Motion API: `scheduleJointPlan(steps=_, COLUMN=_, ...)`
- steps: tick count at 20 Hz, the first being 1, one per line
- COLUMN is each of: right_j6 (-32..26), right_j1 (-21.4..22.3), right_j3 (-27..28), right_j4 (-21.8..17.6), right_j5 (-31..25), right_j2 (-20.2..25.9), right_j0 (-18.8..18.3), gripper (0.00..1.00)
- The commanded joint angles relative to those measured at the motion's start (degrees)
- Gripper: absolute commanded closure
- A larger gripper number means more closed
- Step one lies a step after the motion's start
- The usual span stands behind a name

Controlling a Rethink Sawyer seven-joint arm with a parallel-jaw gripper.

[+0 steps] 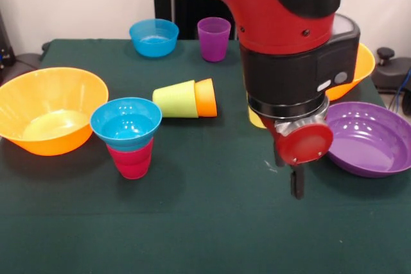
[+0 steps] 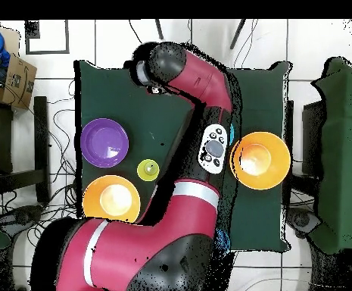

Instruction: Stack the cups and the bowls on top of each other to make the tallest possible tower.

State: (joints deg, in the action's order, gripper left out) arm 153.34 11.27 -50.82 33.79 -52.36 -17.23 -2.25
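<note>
Where the arm comes down over the green table in the front view, its gripper hangs well above the cloth beside the purple bowl; only one dark finger shows below the red disc, so whether the jaws are open or hold anything cannot be told. The tower stands left of centre: a cyan bowl sitting upright on an upright red cup. Just left of it is a large orange bowl. Near the middle a lime green cup lies on its side, nested with an orange cup. At the far edge stand a deeper blue bowl and an upright purple cup. A second orange bowl shows behind the arm (mostly hidden), and a yellow sliver peeks out beneath the wrist.

In the overhead view, the arm crosses the table. The purple bowl, a yellow cup and one orange bowl lie on one side, another orange bowl on the other. The gripper itself cannot be made out here.
</note>
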Motion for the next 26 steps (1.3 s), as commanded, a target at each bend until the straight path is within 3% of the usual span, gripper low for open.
scheduleJointPlan(steps=1, right_j6=9.66, right_j1=-1.17, right_j3=-10.33, right_j4=2.05, right_j5=3.89, right_j2=6.72, right_j0=0.25, gripper=0.0)
scheduleJointPlan(steps=5, right_j6=9.1, right_j1=0.56, right_j3=-11.86, right_j4=3.05, right_j5=1.91, right_j2=6.53, right_j0=0.0, gripper=0.0)
scheduleJointPlan(steps=12, right_j6=10.13, right_j1=-0.18, right_j3=-11.13, right_j4=4.38, right_j5=-0.23, right_j2=6.56, right_j0=-1.1, gripper=0.0)
scheduleJointPlan(steps=16, right_j6=13.61, right_j1=0.84, right_j3=-12.11, right_j4=6.47, right_j5=-2.08, right_j2=6.33, right_j0=-0.67, gripper=0.0)
scheduleJointPlan(steps=26, right_j6=16.75, right_j1=1.86, right_j3=-14.3, right_j4=12.24, right_j5=-0.81, right_j2=7.35, right_j0=0.72, gripper=0.0)
